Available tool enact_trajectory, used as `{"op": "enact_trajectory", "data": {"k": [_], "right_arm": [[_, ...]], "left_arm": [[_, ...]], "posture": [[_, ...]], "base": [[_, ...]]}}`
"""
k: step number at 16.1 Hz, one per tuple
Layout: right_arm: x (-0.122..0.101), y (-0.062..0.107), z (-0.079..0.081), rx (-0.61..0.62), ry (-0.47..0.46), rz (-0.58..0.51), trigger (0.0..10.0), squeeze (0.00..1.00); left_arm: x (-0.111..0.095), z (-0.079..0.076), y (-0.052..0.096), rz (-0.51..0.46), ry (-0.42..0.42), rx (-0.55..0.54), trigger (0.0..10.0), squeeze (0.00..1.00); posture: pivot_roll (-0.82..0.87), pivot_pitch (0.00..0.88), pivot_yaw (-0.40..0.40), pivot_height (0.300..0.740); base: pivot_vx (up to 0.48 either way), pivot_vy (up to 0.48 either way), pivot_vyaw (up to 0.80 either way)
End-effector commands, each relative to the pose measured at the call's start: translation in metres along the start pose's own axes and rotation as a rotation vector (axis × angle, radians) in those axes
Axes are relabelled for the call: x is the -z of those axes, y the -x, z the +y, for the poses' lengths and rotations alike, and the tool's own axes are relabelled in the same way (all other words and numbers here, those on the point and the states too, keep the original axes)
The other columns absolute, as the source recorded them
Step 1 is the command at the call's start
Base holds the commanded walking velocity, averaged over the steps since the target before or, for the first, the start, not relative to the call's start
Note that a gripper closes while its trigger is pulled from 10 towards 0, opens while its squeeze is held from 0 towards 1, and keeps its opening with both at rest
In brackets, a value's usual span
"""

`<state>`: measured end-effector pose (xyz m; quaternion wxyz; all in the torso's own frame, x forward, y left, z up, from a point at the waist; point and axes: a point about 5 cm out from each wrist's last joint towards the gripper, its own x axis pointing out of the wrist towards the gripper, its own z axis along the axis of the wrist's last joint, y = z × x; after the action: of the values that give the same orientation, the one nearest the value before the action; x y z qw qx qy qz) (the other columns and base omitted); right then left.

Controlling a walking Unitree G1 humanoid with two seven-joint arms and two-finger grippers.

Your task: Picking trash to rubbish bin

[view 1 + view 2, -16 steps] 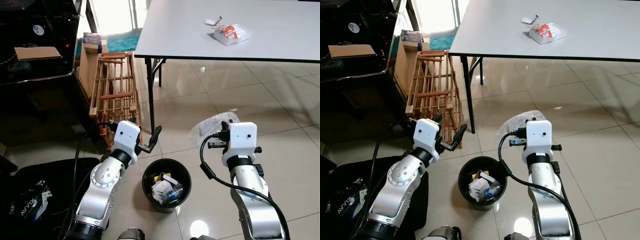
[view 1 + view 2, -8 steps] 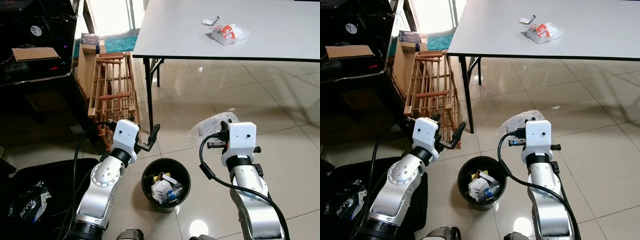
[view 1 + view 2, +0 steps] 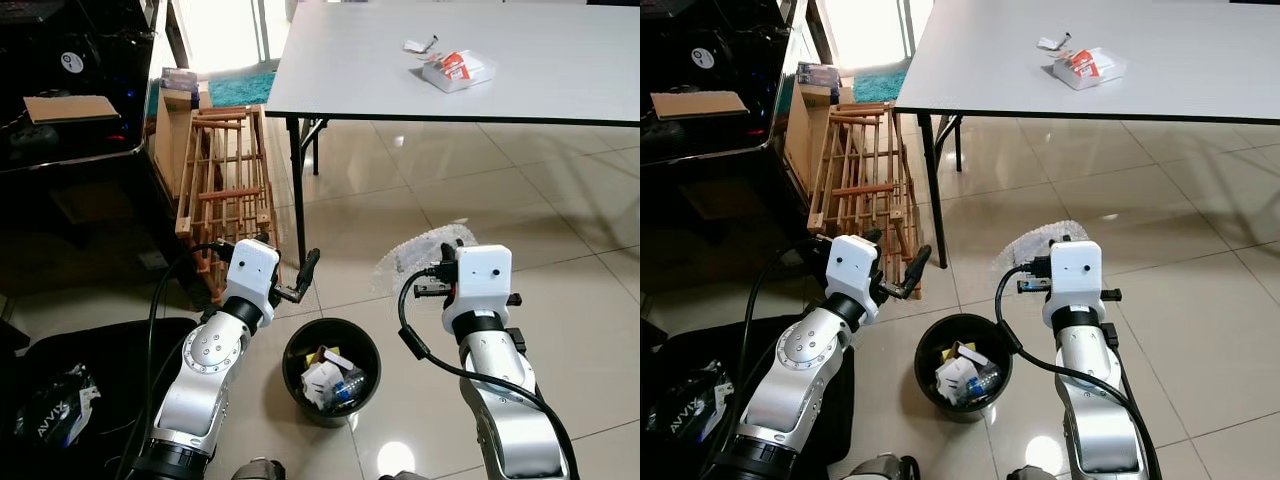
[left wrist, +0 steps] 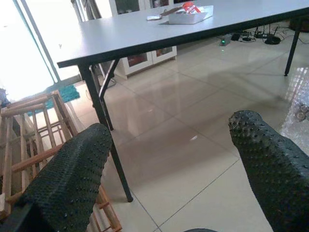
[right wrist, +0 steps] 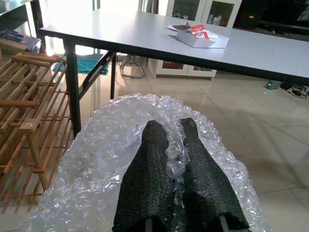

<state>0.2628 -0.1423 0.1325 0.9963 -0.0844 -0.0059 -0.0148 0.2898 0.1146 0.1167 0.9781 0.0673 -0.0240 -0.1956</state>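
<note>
The right gripper (image 5: 175, 159) has its two black fingers pressed together on a sheet of clear bubble wrap (image 5: 106, 159), a fold of the film pinched between them. In the right wrist view the wrap spreads out around and beyond the fingers. In the left eye view the sheet (image 3: 420, 252) projects forward from the right wrist housing, held above the tiled floor (image 3: 560, 210).

The left gripper (image 4: 166, 169) has its fingers spread wide apart, with nothing between them. In the left eye view one of its fingers (image 3: 308, 268) reaches forward from the white wrist housing, near the leg of the table and just beside the wooden rack (image 3: 225, 185).

The black rubbish bin (image 3: 300, 345) stands on the floor between the two arms, below and to the left of the held wrap. It is round and open-topped, and contains crumpled white paper and other small scraps; the individual items cannot be told apart.

The grey table (image 3: 350, 70) stands ahead of the robot. On its top, well apart from both grippers, lies a clear packet with red and white print (image 3: 460, 70), and just beside it a small white scrap (image 3: 418, 45).

To the robot's left, the wooden rack leans beside a dark cabinet (image 3: 60, 190) on which a cardboard box (image 3: 70, 107) rests. A black mat (image 3: 100, 350) lies on the floor at the lower left, bearing a dark bag with printed lettering (image 3: 55, 408).
</note>
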Motion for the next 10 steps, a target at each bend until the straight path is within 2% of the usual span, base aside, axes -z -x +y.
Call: {"op": "enact_trajectory", "data": {"k": [1, 10], "right_arm": [[-0.0003, -0.0008, 0.0016, -0.011, -0.006, -0.006, 10.0, 0.00], [0.0008, -0.0009, 0.0022, -0.013, -0.006, -0.002, 10.0, 0.00]], "left_arm": [[0.0018, 0.0021, -0.0004, 0.017, -0.013, -0.007, 10.0, 0.00], [0.0023, 0.0022, -0.0004, 0.019, -0.012, -0.011, 10.0, 0.00]], "posture": [[0.01, 0.088, 0.030, 0.740], [0.01, 0.092, 0.030, 0.740]], "base": [[0.000, 0.000, 0.00], [0.000, 0.000, 0.00]]}}
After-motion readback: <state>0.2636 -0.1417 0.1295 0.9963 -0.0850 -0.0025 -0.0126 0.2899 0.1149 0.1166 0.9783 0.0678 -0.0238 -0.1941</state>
